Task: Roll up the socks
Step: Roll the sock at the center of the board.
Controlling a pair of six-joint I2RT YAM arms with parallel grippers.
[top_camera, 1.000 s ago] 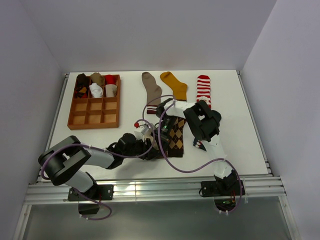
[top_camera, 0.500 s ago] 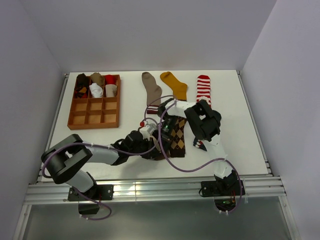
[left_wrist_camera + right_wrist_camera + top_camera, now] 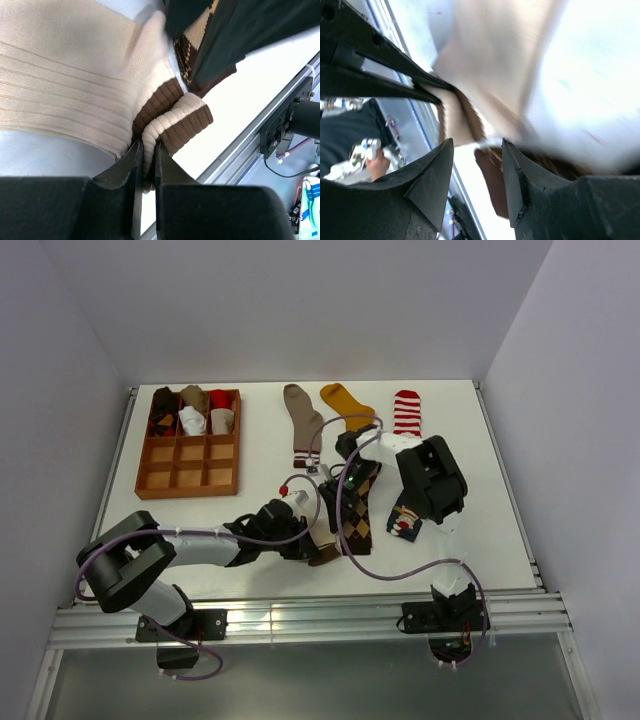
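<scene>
My left gripper (image 3: 312,544) (image 3: 148,152) is shut on a fold of the cream-and-brown sock (image 3: 75,75) (image 3: 322,554), pinching it near its brown band close to the table's front edge. The brown argyle sock (image 3: 358,512) (image 3: 185,56) lies just to the right. Above these two socks my right gripper (image 3: 336,498) (image 3: 477,150) stands open and holds nothing; its view is blurred and shows the cream sock (image 3: 485,60) and a dark brown sock end (image 3: 495,175). A navy sock (image 3: 405,520) lies under the right arm.
A taupe sock (image 3: 300,422), a mustard sock (image 3: 347,402) and a red-white striped sock (image 3: 405,412) lie flat at the back. The wooden grid tray (image 3: 188,468) at the back left holds several rolled socks in its far row. The table's metal front rail (image 3: 250,145) is close.
My right gripper has opened, let go and moved back and to the right. The left arm has closed its gripper on the cream-and-brown sock. The argyle sock now lies narrower and slanted.
</scene>
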